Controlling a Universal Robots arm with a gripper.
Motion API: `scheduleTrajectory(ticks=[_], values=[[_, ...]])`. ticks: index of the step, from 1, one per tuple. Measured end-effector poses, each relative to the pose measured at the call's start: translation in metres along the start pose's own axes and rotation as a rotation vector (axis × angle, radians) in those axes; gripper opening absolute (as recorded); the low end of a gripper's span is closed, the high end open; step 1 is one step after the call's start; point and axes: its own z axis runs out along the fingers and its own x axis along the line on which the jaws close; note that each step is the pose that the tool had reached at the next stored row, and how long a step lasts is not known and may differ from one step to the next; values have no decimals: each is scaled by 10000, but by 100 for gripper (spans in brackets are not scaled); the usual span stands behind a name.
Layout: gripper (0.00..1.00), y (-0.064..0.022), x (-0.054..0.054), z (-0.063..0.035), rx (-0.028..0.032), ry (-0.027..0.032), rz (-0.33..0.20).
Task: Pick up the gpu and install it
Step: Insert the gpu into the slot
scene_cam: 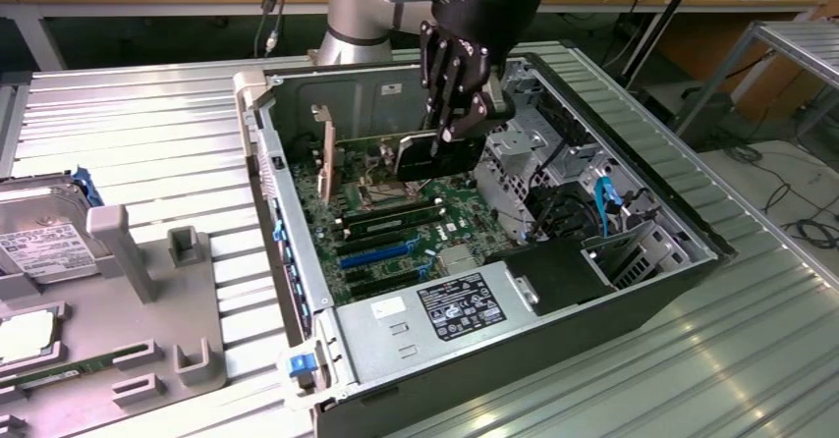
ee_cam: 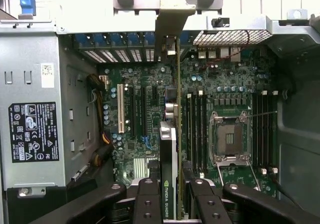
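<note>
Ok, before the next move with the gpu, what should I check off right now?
1. Grip: end effector clamps the gpu on both faces: ok.
2. Card upright, edge-on over the motherboard: ok.
3. Card parallel to the white slot: ok.
4. Silver bracket faces the rear wall of the case: ok.
5. Edge connector seated in a slot: not yet.

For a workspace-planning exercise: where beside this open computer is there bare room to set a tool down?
Free: the ribbed table on the exterior view's right of the computer case, and the stretch behind the grey fixture. Crowded: inside the case, where the gripper holds the gpu above the motherboard.
</note>
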Motion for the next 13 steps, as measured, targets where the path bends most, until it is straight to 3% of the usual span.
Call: scheduleTrajectory(ticks=[13], values=[[27, 1, -130, 73, 14, -9, -1]])
